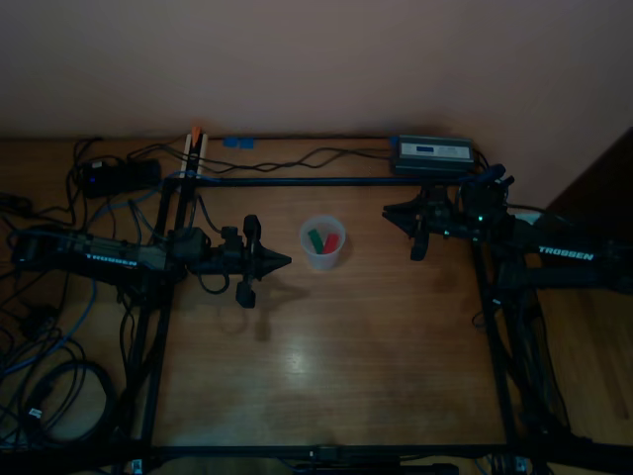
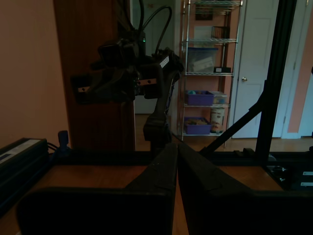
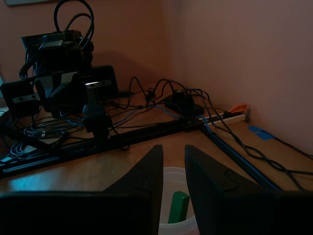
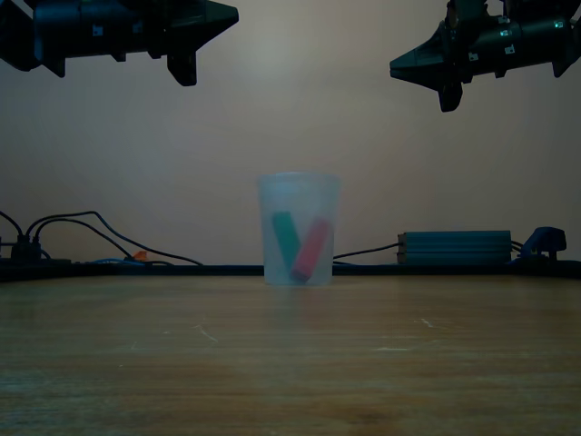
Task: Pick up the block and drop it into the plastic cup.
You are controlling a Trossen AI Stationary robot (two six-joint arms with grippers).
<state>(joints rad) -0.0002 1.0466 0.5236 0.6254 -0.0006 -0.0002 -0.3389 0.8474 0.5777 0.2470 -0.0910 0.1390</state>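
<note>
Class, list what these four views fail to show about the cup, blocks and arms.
- Right wrist view: fingers of the right gripper hide the block; only the green block shows in the plastic cup.
- Left wrist view: the cup is out of frame past the left gripper.
- Exterior view: top edge cuts off both arms.

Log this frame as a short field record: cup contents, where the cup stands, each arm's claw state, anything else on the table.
cup: plastic cup upright on the wooden table, between the two arms
contents: red block and green block, both leaning inside
left claw: shut, empty, raised beside the cup
right claw: slightly open, empty, raised, aimed at the cup
task state: red block already in the cup
other: power supply box and cables along the far edge
</note>
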